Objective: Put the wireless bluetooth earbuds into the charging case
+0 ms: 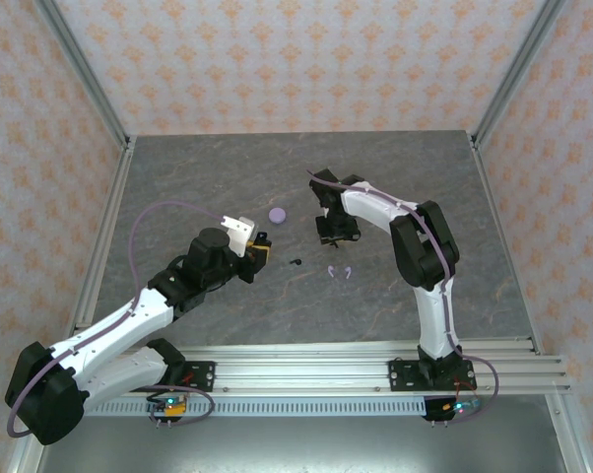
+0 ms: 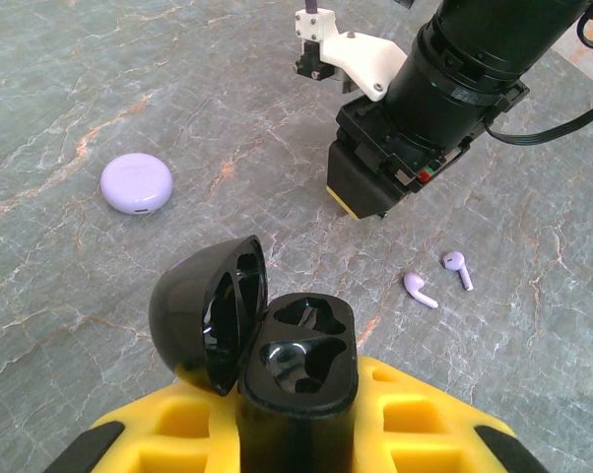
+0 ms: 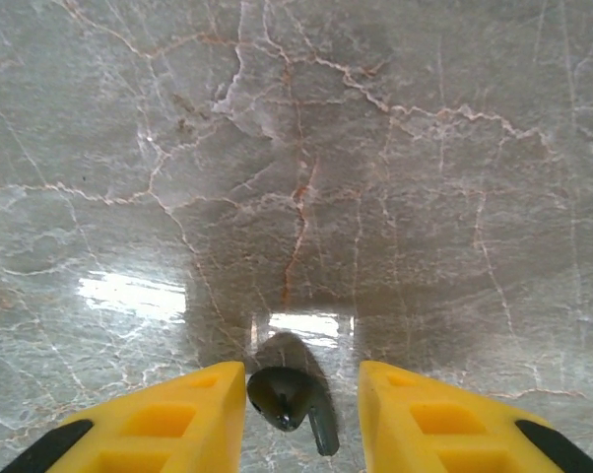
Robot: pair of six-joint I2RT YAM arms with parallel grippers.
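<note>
Two empty wells show in the black charging case point(image 2: 301, 360), lid thrown back, which your left gripper point(image 2: 296, 429) holds clamped by its lower body. It looks like a hard, glossy, light shell, liable to twist in the pads if you press a bud in off-centre. A closed lavender case point(image 2: 136, 183) lies on the table beyond it, well apart. Near the right arm, the pair of lavender earbuds point(image 2: 420, 289) rest side by side, not touching. Smallest of all, a black earbud point(image 3: 289, 397) sits between the fingers of your right gripper point(image 3: 301, 379), whose jaws stand apart and are not closed on it, with a gap showing on one side. A second black earbud point(image 1: 296, 262) lies on the table between the two grippers. Judge each bud nearly weightless, rigid, smooth and rounded, so likely to squirt out of a hard pinch. Take it across the bulbous head, leaving the stem free to drop into its well. Patterned walls point(image 1: 277, 59) and aluminium posts point(image 1: 85, 69) box the cell on three sides. The grey marbled tabletop point(image 1: 178, 177) is flat, hard and shiny, so a dropped bud would probably skitter.
</note>
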